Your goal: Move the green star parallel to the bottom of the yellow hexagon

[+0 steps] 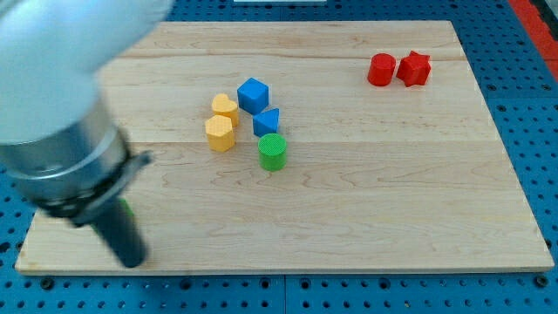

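Observation:
The yellow hexagon [220, 133] lies left of the board's middle, just below a yellow heart [225, 108]. Only a small green sliver [127, 208] shows at the rod's right edge near the board's lower left; it may be the green star, but the arm hides most of it and its shape cannot be made out. My tip [132, 260] rests near the board's bottom left edge, just below that sliver and far down-left of the hexagon.
A blue cube [253, 94], a blue triangle [267, 122] and a green cylinder [272, 151] cluster right of the hexagon. A red cylinder [381, 69] and a red star [414, 69] sit at the top right. The blurred arm body covers the view's left.

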